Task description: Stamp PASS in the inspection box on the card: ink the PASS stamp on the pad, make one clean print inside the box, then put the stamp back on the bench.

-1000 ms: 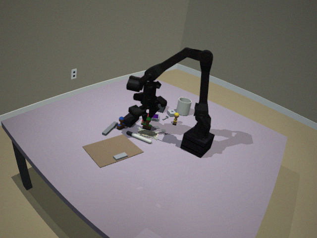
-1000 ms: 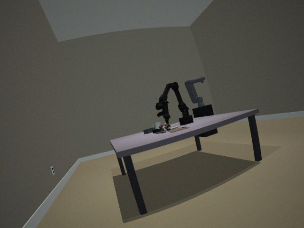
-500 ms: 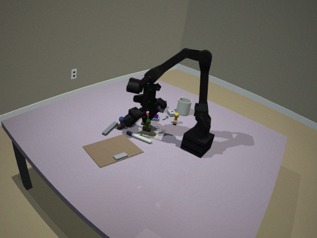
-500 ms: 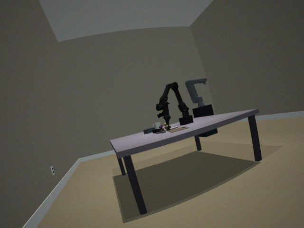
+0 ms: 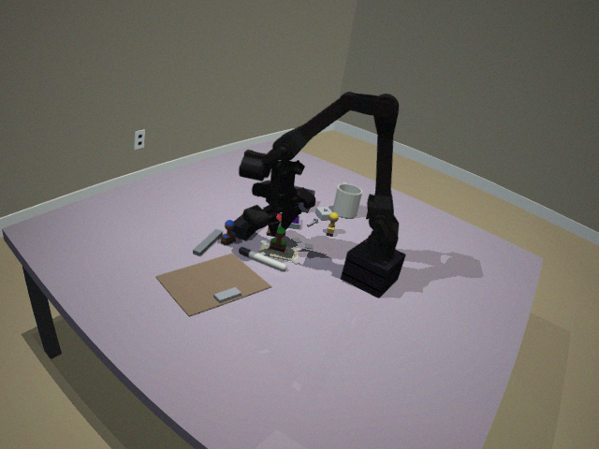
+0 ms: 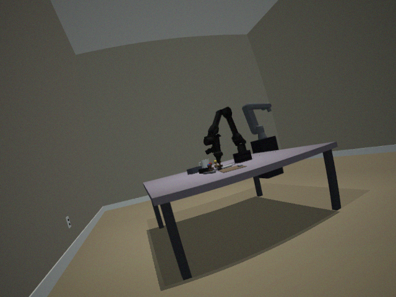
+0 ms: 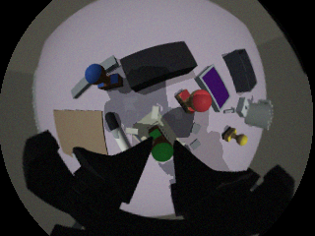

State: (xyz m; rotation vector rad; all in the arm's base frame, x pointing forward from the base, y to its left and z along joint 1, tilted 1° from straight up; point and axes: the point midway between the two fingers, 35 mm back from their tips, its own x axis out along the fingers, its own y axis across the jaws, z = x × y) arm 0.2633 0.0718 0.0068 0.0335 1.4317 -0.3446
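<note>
Your jaws are partly closed, a modest gap left between the tips, with the green stamp (image 5: 280,231) (image 7: 161,151) gripped between them. It looks roughly upright in the top view, knob up, base toward the worktop (image 5: 338,348) (image 6: 182,185) (image 7: 143,25). You can't read a word on it, so whether it is PASS can't be told.

Card (image 5: 290,256) (image 7: 143,122): below your jaws, partly hidden by the stamp and in shadow. Small pale pieces lie on and around it. Contact between stamp and card can't be told, nor can you make out the box or any print.

Purple pad (image 5: 295,220) (image 7: 215,86): ahead and to the right of your jaws in the wrist view, apart from them. Red stamp (image 5: 279,216) (image 7: 201,100) sits nearer, between pad and jaws. Yellow stamp (image 5: 333,217) (image 7: 242,140) is off to the right, the mug (image 5: 347,200) (image 6: 205,163) (image 7: 260,114) beyond it.

To the left of your jaws in the wrist view: marker (image 5: 266,261) (image 7: 118,133) close by, then the brown board (image 5: 208,284) (image 6: 232,169) (image 7: 81,130). Blue stamp (image 5: 229,224) (image 7: 94,74) stands ahead-left, beside a grey bar (image 5: 208,241) (image 7: 81,88). A long black block (image 7: 158,64) lies ahead.
</note>
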